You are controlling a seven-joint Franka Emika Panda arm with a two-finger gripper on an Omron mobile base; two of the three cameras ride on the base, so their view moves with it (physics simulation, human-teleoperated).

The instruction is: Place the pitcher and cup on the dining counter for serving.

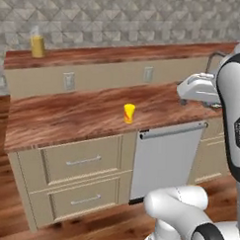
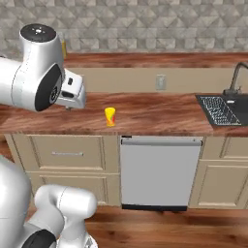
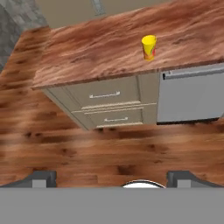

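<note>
The small yellow cup (image 1: pixel 128 113) (image 2: pixel 110 116) (image 3: pixel 149 47) with a red patch stands upright near the front edge of the lower wood-grain worktop (image 1: pixel 68 115), above the dishwasher's left edge. The orange-yellow pitcher (image 1: pixel 37 45) stands at the far left of the raised dining counter (image 1: pixel 120 54) (image 2: pixel 145 59). In the right base view the arm mostly hides the pitcher (image 2: pixel 63 46). My gripper (image 1: pixel 186 99) (image 2: pixel 70 104) (image 3: pixel 113 179) hangs open and empty in front of the worktop, well short of the cup. Its fingertips (image 3: pixel 43 178) are spread wide over the floor.
A sink (image 2: pixel 223 110) with a dark faucet (image 2: pixel 235 77) is set into the worktop's right end. Below the worktop are beige drawers (image 1: pixel 83 162) and a grey dishwasher (image 1: pixel 165 158) (image 3: pixel 192 94). Outlets (image 1: pixel 68 81) sit in the beige panel wall. Wood floor (image 3: pixel 65 144) lies in front of the cabinets.
</note>
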